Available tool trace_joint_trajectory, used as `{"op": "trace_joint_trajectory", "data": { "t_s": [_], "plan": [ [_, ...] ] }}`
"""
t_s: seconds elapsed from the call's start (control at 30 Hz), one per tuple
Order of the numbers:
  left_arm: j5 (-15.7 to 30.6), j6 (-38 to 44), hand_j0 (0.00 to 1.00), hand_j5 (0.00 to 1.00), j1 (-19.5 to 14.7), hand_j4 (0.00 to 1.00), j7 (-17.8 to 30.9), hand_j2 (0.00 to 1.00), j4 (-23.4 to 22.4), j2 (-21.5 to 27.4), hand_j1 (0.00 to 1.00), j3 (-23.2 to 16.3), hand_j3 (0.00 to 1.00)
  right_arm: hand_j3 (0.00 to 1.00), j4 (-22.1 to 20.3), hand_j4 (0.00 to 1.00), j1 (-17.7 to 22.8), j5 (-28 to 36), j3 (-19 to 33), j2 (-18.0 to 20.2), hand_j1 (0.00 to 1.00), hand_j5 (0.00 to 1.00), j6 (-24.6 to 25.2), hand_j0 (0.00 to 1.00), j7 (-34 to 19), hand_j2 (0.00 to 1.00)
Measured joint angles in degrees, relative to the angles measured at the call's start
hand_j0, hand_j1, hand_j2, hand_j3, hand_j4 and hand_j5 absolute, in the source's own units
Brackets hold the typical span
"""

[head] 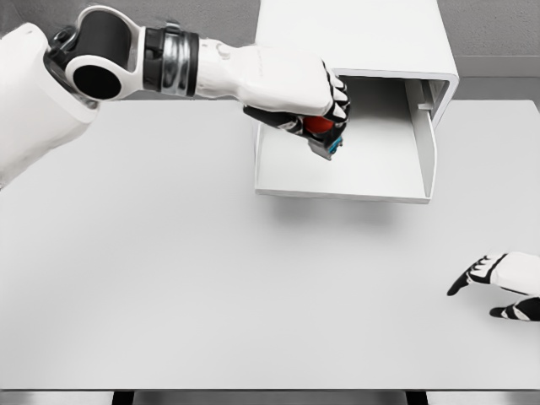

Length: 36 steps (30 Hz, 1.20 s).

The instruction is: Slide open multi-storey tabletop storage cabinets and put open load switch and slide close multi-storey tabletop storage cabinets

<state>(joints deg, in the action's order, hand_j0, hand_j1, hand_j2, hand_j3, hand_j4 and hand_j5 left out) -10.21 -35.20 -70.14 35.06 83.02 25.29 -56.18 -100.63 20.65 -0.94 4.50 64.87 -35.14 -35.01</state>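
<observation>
One switch (321, 128), red with a teal-blue end, sat clamped in the left hand (297, 99), whose fingers (338, 101) were curled tight around it so that only part of it showed beneath the knuckles. The hand held it above the left rear part of the open drawer (337, 173), clear of the drawer floor as far as could be told. The drawer was pulled out toward the robot from the cabinet (354, 38), a white box standing at the far side of the counter (169, 270); the drawer's front lip lay nearest the camera and its right wall stood tall against the cabinet's open mouth. Nothing else could be made out inside the drawer. The left arm (110, 63) reached in from the upper left, its dark elbow joint and metal cuff showing, the forearm running level across to the cabinet.

Well apart, at the lower right edge of the picture, the right hand (502, 283) rested low over the counter. Its black-tipped fingers were loosely spread and held nothing; part of the hand was cut off by the frame.
</observation>
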Motion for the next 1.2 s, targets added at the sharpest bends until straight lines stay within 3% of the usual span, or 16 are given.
{"op": "trace_joint_trajectory", "data": {
  "t_s": [0.07,0.3,0.53,0.63,0.7,0.83,1.03,1.2],
  "plan": [
    [-1.6,0.0,0.4,0.4,0.2,0.4,0.0,0.4,-0.6,-1.2,0.4,-0.7,0.4,0.72,0.0,0.72,-0.2,-0.1,-0.6,0.0,0.72,0.72,0.0,0.72,0.0,0.72],
    [-4.4,0.0,0.4,0.4,0.4,0.4,0.0,0.4,-2.7,-3.1,0.4,-1.5,0.4,0.71,-0.1,0.71,-8.5,-0.1,-6.0,0.0,0.71,0.71,0.0,0.71,0.0,0.71],
    [-7.3,0.0,0.45,0.45,0.4,0.45,0.0,0.45,-4.9,-4.3,0.45,-2.2,0.45,0.73,-0.1,0.73,-15.4,0.3,-7.3,-0.1,0.73,0.73,0.0,0.73,0.0,0.73],
    [-7.7,0.0,0.59,0.59,0.4,0.59,0.0,0.59,-5.5,-4.4,0.59,-2.2,0.59,0.74,-0.1,0.74,-17.5,0.5,-7.3,-0.1,0.74,0.74,0.0,0.74,0.0,0.74],
    [-7.7,0.0,0.78,0.78,0.4,0.78,0.0,0.78,-5.8,-4.5,0.78,-2.2,0.78,0.74,-0.1,0.74,-18.3,0.5,-7.4,-0.2,0.74,0.74,0.0,0.74,0.0,0.74],
    [-6.9,-0.1,0.91,0.91,0.3,0.91,0.0,0.91,-6.9,-5.0,0.91,-2.2,0.91,0.74,-0.1,0.74,-23.6,0.7,-9.3,-0.5,0.74,0.74,0.1,0.74,0.0,0.74],
    [-6.5,-0.1,1.0,1.0,0.1,1.0,0.0,1.0,-7.3,-5.3,1.0,-2.2,1.0,0.76,-0.1,0.76,-24.4,0.6,-13.4,-0.7,0.76,0.76,0.0,0.76,0.0,0.76],
    [-3.9,0.0,1.0,1.0,-0.1,1.0,0.0,1.0,-6.1,-4.8,1.0,-2.2,1.0,0.76,-0.1,0.76,-24.4,0.5,-14.0,-0.7,0.76,0.76,0.0,0.76,0.0,0.76]
  ]
}}
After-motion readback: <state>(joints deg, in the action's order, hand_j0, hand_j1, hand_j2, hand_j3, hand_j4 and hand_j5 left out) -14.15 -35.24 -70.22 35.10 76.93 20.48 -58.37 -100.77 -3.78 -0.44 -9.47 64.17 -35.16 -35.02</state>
